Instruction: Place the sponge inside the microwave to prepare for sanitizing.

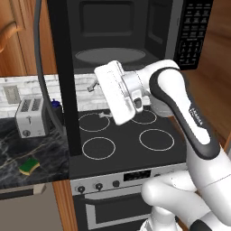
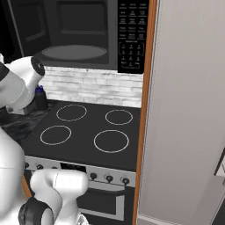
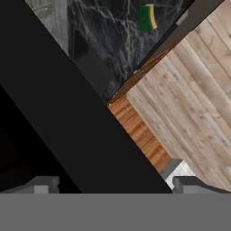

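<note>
— Green-topped sponge: where is it?
— Lower left of the left base view, on the dark marble counter, in front of the toaster; well apart from the claw.
— And the claw?
— Spread wide, pinching nothing; in the hand view the sponge sits at the top edge, long axis running up the frame.
— The microwave?
— Door open, turntable bare; upper middle.

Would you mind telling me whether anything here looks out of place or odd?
Nothing is spilled or damaged. The microwave door hangs wide open over the stove, showing the bare turntable. The sponge lies near the front edge of the dark counter, left of the stove, away from the toaster.
</note>
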Tool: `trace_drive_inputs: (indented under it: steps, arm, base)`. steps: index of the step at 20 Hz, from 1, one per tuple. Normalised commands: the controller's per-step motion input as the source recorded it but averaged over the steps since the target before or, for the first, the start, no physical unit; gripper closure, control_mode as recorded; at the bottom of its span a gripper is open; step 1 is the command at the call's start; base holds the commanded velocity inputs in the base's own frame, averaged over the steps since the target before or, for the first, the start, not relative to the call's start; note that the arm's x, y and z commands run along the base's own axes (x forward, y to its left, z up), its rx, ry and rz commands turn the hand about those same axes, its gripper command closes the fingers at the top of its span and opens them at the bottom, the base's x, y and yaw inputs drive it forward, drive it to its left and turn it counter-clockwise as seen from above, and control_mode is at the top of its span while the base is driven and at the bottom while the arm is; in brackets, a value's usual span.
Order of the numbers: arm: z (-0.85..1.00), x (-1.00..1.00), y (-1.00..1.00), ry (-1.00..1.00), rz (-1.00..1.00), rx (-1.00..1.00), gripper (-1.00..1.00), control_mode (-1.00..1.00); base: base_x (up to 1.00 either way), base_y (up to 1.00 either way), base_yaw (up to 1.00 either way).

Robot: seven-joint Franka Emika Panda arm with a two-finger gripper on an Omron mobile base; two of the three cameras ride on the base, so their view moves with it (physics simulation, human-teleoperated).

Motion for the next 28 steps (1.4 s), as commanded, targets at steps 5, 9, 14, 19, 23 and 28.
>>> trace_drive_inputs:
  steps: [5, 9, 14, 19, 23, 28]
  arm:
    - [-0.05, 0.0, -0.57, -0.07, 0.0, -0.14, -1.0, -1.0]
    - [-0.57, 0.09, -0.25, -0.04, 0.0, -0.23, -1.0, -1.0]
    - [-0.8, 0.33, -0.08, 0.0, 0.0, -0.3, -1.0, -1.0]
    - [-0.84, 0.5, -0.15, 0.03, 0.0, -0.19, -1.0, -1.0]
    - [-0.86, 0.46, 0.0, 0.27, 0.0, -0.01, -1.0, -1.0]
    - [-0.53, 0.37, 0.31, 0.13, 0.0, 0.01, -1.0, -1.0]
  base:
    - [0.0, 0.0, 0.0]
    - [0.0, 0.0, 0.0]
    - [0.0, 0.0, 0.0]
    - [0.0, 0.0, 0.0]
    - [0.0, 0.0, 0.0]
    - [0.0, 0.0, 0.0]
